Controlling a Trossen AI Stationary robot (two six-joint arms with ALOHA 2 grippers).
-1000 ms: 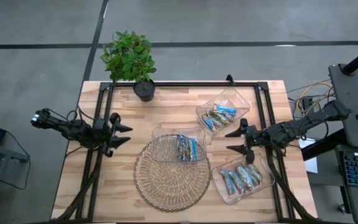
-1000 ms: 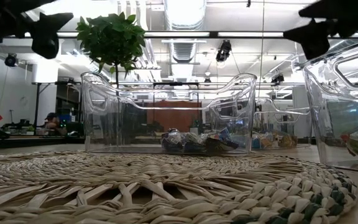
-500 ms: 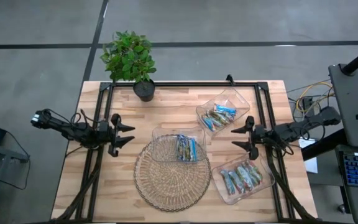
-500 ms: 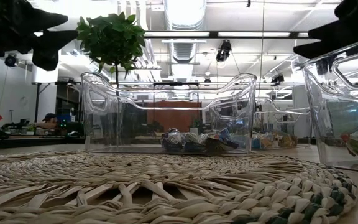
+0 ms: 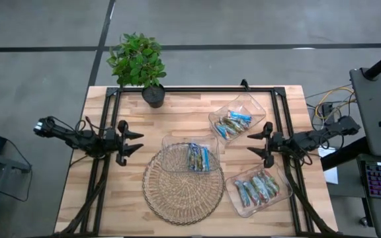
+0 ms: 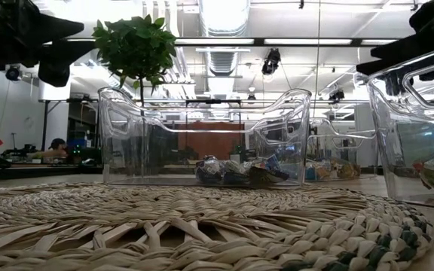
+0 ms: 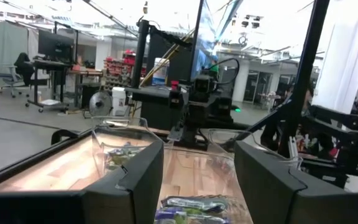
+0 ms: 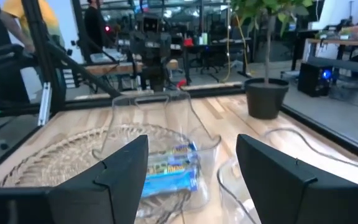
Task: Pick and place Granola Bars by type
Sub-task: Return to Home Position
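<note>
The Granola Bars lie in three clear trays. Blue ones (image 5: 199, 157) are in the middle tray (image 5: 177, 147), which stands on the far part of the wicker mat (image 5: 182, 188). A mixed heap (image 5: 232, 123) fills the far right tray, and green-silver ones (image 5: 258, 188) the near right tray. My left gripper (image 5: 138, 141) hovers open over the table's left part, pointing level at the middle tray, with nothing between its fingers (image 7: 138, 186). My right gripper (image 5: 251, 145) hovers open between the two right trays, pointing toward the table's left, also with nothing in it.
A potted plant (image 5: 137, 61) stands at the far left corner. A black frame (image 5: 197, 88) runs along the table's far edge and down both sides. Bare wood lies left of the mat and near the front edge.
My right gripper has drawn back toward the table's right edge and sunk, still open. My left gripper has sunk a little and then kept still. The bars and trays have not moved.
</note>
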